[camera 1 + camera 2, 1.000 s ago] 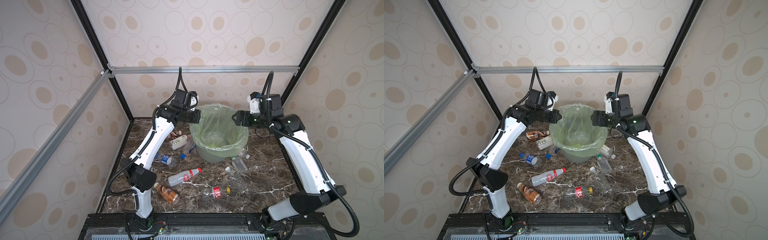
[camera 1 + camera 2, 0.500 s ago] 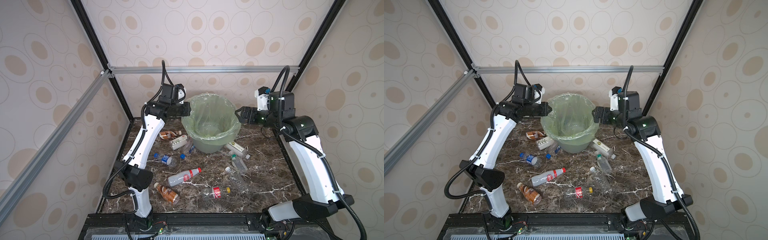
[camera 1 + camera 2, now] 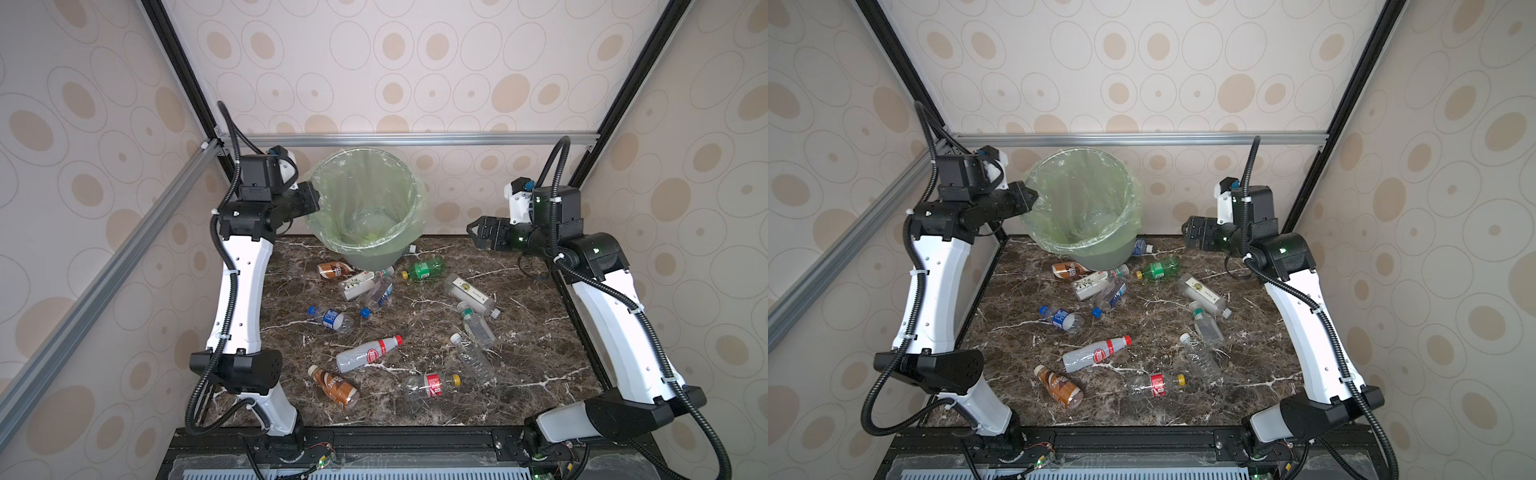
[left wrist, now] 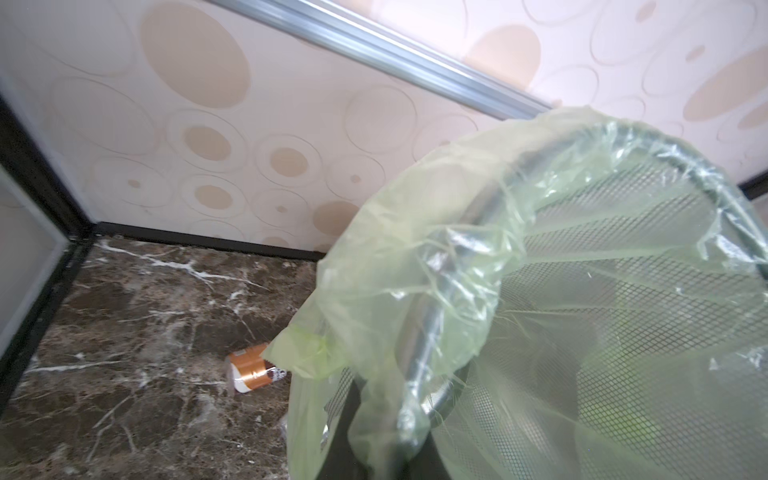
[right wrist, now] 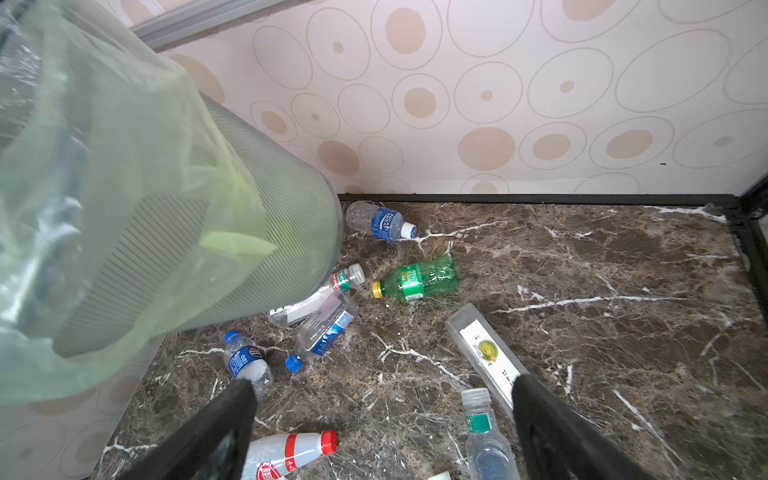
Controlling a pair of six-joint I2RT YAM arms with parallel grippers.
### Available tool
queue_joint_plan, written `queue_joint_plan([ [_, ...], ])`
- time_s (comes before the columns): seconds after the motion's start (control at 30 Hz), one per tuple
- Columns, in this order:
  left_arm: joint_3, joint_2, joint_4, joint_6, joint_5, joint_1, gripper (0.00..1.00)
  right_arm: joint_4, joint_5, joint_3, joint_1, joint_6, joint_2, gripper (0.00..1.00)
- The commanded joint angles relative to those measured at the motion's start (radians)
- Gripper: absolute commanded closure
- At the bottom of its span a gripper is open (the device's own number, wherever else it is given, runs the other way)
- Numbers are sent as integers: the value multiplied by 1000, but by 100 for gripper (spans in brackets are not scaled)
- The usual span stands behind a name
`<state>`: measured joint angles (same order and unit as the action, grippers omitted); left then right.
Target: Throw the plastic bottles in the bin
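Grip on the rim likely explains the tilt: the left tool [image 3: 312, 203] pinches shut on the bagged edge of the bin [image 3: 376, 251], which hangs slanted beside it, while the right tool [image 3: 476, 231], wide and empty, stands well apart, plastic bottles [image 3: 368, 353] lying on the bench [image 3: 540, 332] below both.
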<state>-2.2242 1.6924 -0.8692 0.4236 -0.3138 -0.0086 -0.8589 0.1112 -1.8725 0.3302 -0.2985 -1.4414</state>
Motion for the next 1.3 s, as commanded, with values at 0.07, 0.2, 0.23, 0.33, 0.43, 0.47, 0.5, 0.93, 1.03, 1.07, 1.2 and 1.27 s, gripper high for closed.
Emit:
queue_joint_plan([
  [0.07,73,-103,152,74,-64,129,100,93,100,69,11,-6,-2,1],
  [0.2,131,-137,173,76,-60,220,100,132,121,107,32,2,-22,1],
  [0.23,137,-137,174,76,-60,235,100,141,126,116,39,4,-27,1],
  [0.33,157,-138,177,75,-49,271,100,179,149,145,64,12,-43,1],
  [0.43,180,-141,189,77,-36,303,100,213,155,162,94,26,-61,1],
  [0.47,195,-146,203,82,-32,314,100,220,157,166,106,29,-68,1],
  [0.5,218,-153,226,88,-30,324,100,225,157,168,116,33,-76,1],
  [0.93,399,-211,370,92,73,398,100,255,136,197,175,38,-121,1],
  [1.03,397,-203,370,92,69,408,100,261,135,197,182,37,-133,1],
  [1.07,397,-202,368,90,75,412,100,261,135,195,186,38,-139,1],
  [1.2,409,-207,366,77,98,424,100,266,130,196,206,41,-158,1],
  [1.27,414,-210,366,69,112,427,100,274,130,199,210,38,-162,1],
])
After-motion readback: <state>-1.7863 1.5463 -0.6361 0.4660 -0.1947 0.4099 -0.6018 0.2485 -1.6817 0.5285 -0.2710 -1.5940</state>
